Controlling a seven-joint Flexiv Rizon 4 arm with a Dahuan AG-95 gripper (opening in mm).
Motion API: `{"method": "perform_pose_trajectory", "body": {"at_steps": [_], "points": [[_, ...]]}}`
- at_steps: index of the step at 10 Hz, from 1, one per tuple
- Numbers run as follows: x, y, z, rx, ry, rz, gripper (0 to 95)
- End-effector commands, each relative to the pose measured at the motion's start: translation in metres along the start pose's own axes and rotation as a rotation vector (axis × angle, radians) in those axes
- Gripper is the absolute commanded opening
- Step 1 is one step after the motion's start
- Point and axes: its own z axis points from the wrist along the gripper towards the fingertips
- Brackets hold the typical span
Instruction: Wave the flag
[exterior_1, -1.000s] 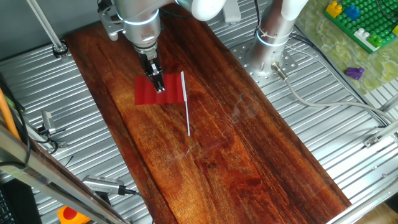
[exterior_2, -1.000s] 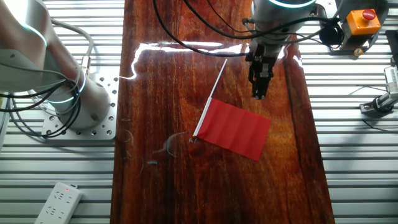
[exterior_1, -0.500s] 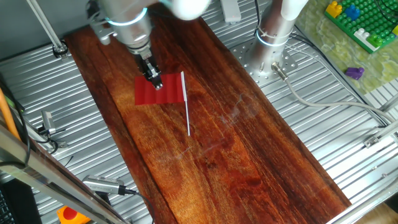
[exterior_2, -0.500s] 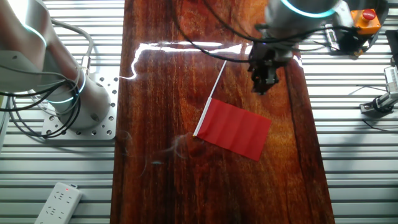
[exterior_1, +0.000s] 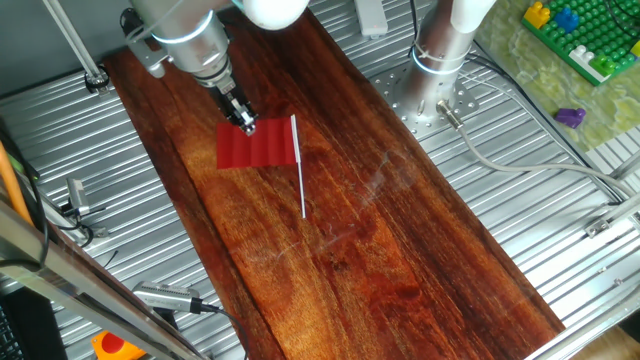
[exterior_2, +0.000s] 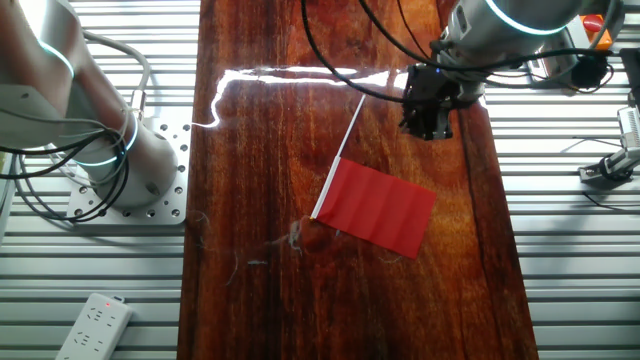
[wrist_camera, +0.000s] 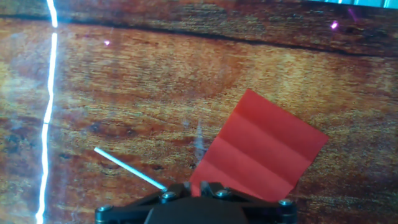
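The flag lies flat on the dark wooden board. Its red cloth is spread out and its thin white stick points down the board. The other fixed view shows the cloth and stick too. My gripper hangs tilted well above the cloth's far edge, its fingers together and holding nothing. In the other fixed view the gripper is above and right of the cloth, beside the stick's free end. In the hand view the cloth and stick lie just ahead of the gripper.
The arm's grey base stands on the slatted metal table right of the board. A green brick plate lies far right. An orange stop button box and a white power strip sit off the board.
The arm has swung and tilted, turning the gripper a little while it stays above the cloth's far edge. The flag has not moved.
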Motion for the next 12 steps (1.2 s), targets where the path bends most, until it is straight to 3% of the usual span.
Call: {"method": "perform_pose_trajectory", "body": {"at_steps": [1,4,8,12], "points": [[0.0,-0.002,0.0,-0.006,0.015,-0.014,0.0],[-0.006,-0.016,0.004,-0.016,0.022,-0.071,0.0],[-0.026,-0.03,0.034,-0.028,0.02,-0.108,0.0],[-0.038,-0.035,0.054,-0.046,0.019,-0.115,0.0]]}}
